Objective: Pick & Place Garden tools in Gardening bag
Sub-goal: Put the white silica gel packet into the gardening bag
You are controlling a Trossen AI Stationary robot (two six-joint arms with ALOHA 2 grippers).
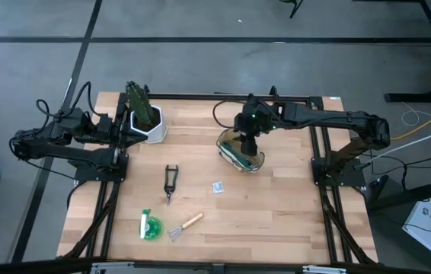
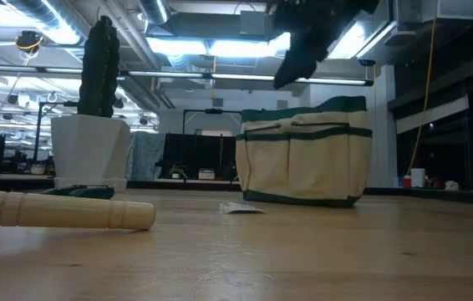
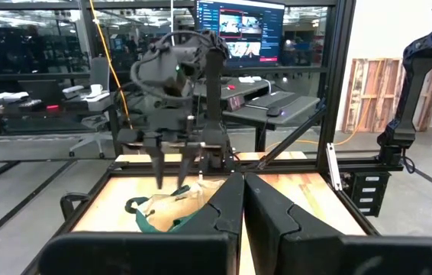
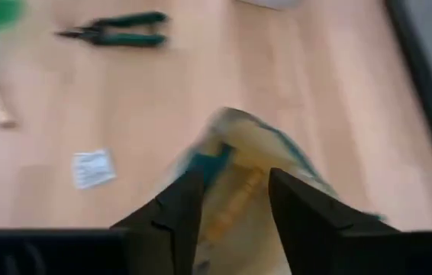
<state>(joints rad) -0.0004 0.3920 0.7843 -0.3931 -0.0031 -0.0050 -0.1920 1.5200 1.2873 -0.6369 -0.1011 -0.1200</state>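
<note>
The right gripper (image 1: 247, 144) hangs directly over the mouth of the gardening bag (image 1: 241, 152), fingers parted and holding nothing; a wooden handle (image 4: 231, 202) shows in the bag just beneath them. Out across the table from it lie the pruning shears (image 1: 170, 183), nearer the front edge the mini rake (image 1: 184, 226) and the bright green round item (image 1: 150, 227). The left gripper (image 3: 240, 200) waits pinched shut at the far side, by the potted plant (image 1: 145, 116).

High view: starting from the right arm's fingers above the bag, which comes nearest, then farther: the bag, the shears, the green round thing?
1. Gardening bag, directly beneath the right gripper.
2. Pruning shears, mid-table toward the left.
3. Green round item, near the table's front left.
</note>
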